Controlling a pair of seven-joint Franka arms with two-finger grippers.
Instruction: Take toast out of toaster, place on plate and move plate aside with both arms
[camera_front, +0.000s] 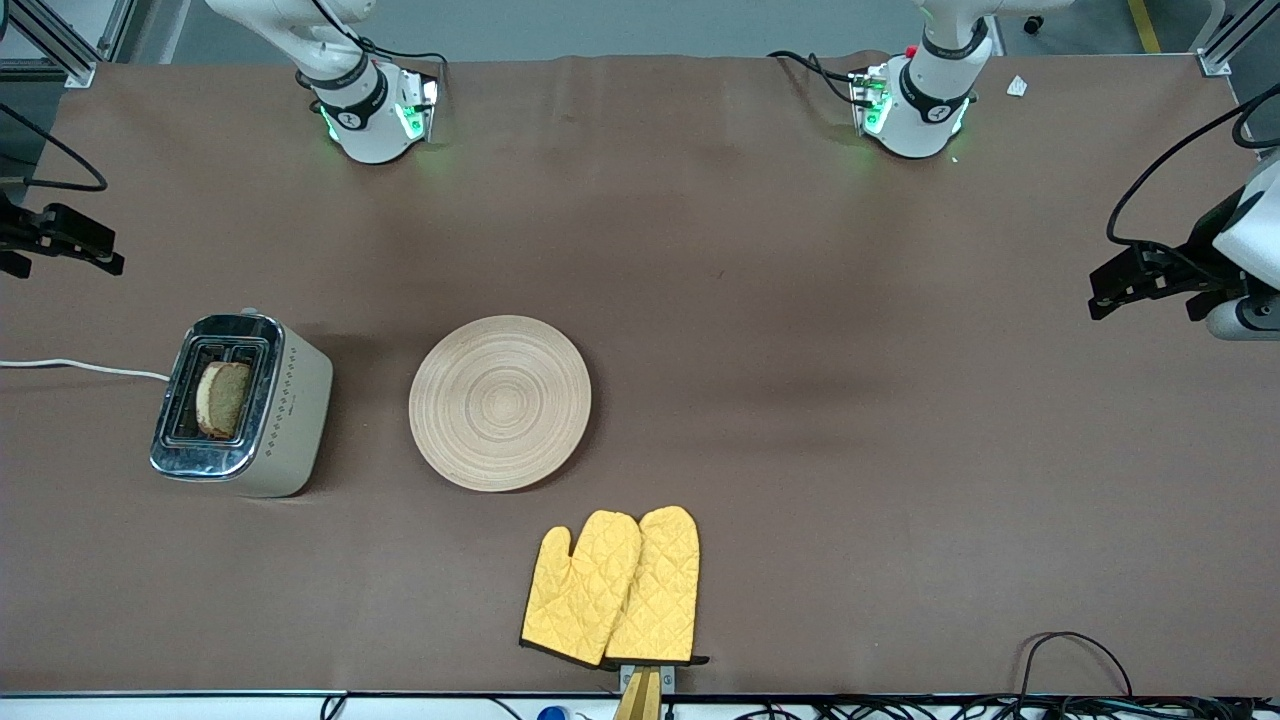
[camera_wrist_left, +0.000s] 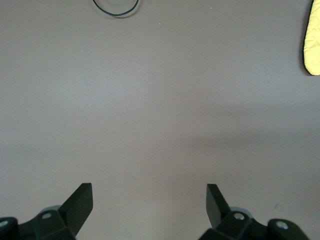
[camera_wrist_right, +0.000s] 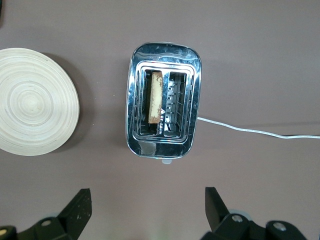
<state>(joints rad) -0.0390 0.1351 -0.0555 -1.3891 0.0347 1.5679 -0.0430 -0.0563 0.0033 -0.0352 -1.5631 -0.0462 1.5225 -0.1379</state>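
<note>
The toast (camera_front: 222, 398) stands on edge in one slot of a chrome-topped toaster (camera_front: 290, 410); in the right wrist view the toast (camera_wrist_right: 156, 97) shows as a thin brown-crusted strip. The round beige wooden plate (camera_front: 499, 402) lies flat beside the toaster, toward the left arm's end, with nothing on it, and part of the plate (camera_wrist_right: 32, 102) shows in the right wrist view too. My right gripper (camera_wrist_right: 146, 191) hangs open and holds nothing, up over the table at the right arm's end (camera_front: 85, 250). My left gripper (camera_wrist_left: 149, 187) is open over bare cloth at the left arm's end (camera_front: 1105, 290).
Two yellow quilted oven mitts (camera_front: 612, 588) lie nearer the front camera than the plate, by the table's edge; one mitt's corner (camera_wrist_left: 312, 40) shows in the left wrist view. The toaster's white cord (camera_front: 80, 367) runs off the right arm's end. A brown cloth (camera_front: 850, 420) covers the table.
</note>
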